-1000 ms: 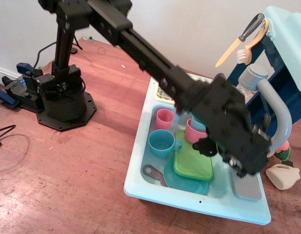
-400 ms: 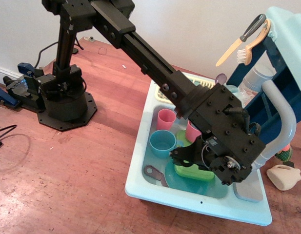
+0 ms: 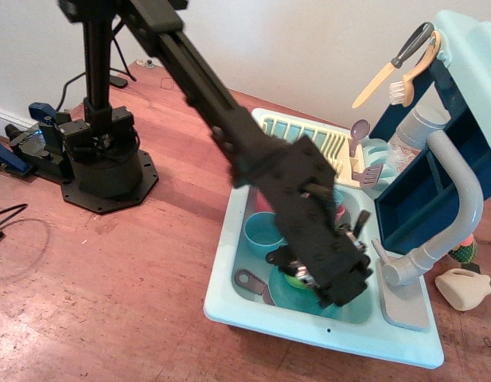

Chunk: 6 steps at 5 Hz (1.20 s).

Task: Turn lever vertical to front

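Note:
The lever is a short thin grey handle rising from the grey tap's base joint. It tilts up and to the left, toward the sink basin. The tall arched spout rises to its right. My gripper is blurred by motion and hangs over the dishes in the sink, just left of the lever and not touching it. I cannot tell how its jaws stand.
The light-blue toy sink holds a blue cup, a green plate and a teal plate. A yellow dish rack is at the back. A blue shelf stands behind the tap, a beige jug to its right.
My gripper was against the tap a second ago and has swung left, away from it, over the sink basin. The lever and base joint are now uncovered.

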Tool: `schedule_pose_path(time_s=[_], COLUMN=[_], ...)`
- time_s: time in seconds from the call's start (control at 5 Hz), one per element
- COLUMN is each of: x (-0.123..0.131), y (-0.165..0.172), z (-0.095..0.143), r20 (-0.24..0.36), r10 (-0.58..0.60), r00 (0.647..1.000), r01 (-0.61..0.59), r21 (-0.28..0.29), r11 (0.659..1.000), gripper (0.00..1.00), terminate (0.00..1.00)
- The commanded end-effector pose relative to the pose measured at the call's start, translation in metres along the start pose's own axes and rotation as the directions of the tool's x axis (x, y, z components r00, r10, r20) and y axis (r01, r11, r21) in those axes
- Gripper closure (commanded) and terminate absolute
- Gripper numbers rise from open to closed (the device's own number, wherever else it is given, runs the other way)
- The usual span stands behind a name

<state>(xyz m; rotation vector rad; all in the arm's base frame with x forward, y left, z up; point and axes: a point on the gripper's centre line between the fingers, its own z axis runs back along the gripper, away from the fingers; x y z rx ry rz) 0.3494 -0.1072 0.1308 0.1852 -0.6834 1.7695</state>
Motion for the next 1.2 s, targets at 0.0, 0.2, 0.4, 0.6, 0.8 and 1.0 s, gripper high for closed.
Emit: schedule_pose_path(time_s=[0.0, 0.2, 0.4, 0.6, 0.8, 1.0], x=[0.0093, 0.0093, 0.0093, 0.0093, 0.0093, 0.0093], y=[-0.0116, -0.0116, -0.0116, -0.0116, -0.0116, -0.0116], z=[0.0104, 0.0104, 0.0104, 0.0104, 0.0104, 0.0104], r20=[-0.030, -0.030, -0.030, -0.030, -0.030, -0.030], r10=[0.054, 0.054, 0.054, 0.054, 0.054, 0.054], r00=[0.998, 0.998, 0.998, 0.998, 0.998, 0.998], r01=[-0.055, -0.055, -0.055, -0.055, -0.055, -0.055], r21=[-0.034, -0.034, -0.034, -0.034, -0.034, -0.034], r11=[0.998, 0.998, 0.998, 0.998, 0.998, 0.998], gripper=[0.00, 0.00, 0.00, 0.00, 0.00, 0.00], terminate=[0.00, 0.00, 0.00, 0.00, 0.00, 1.00])
